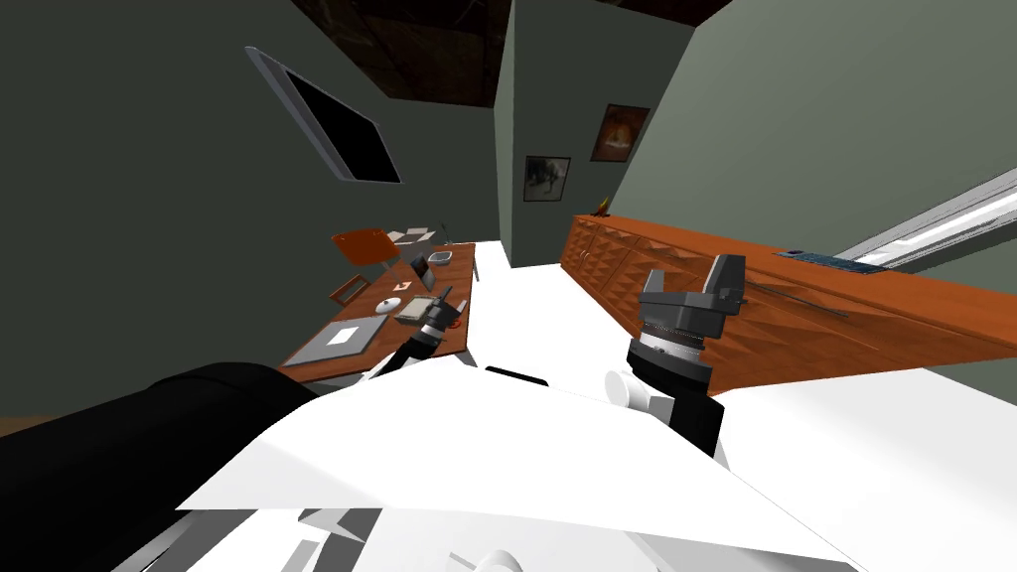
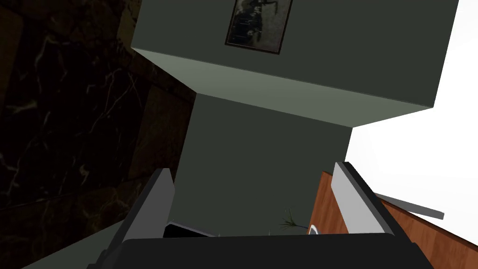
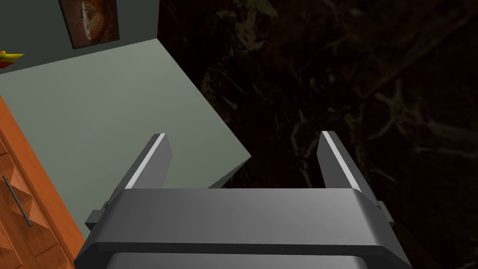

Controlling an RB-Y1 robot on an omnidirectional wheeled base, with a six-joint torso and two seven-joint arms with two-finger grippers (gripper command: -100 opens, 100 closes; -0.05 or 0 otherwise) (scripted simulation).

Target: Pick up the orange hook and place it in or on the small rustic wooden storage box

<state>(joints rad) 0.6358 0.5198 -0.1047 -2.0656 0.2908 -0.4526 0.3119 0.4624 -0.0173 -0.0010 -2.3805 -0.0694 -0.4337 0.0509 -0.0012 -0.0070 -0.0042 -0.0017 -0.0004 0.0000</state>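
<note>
Head view puts my left gripper (image 1: pixel 443 310) out over the near corner of the desk (image 1: pixel 328 362). A small red-orange curl that I take for the orange hook (image 1: pixel 458 311) lies just beside the gripper, near the desk's edge. Its fingers (image 2: pixel 154 201) stand wide apart with nothing between them, and they aim up at a wall rather than down. To do this step well, I judge I must tip the wrist over until the hook sits between the blades, then lower and close.

The open wooden box (image 1: pixel 348 290) that I take for the target stands beyond the hand, at the desk's other edge. A pale flat object (image 1: pixel 417 310) and a grey mat (image 1: pixel 336 340) lie close beside the hand and could be nudged. My right gripper (image 1: pixel 695 273) hangs raised before the sideboard (image 1: pixel 844 318), equally wide and empty.
</note>
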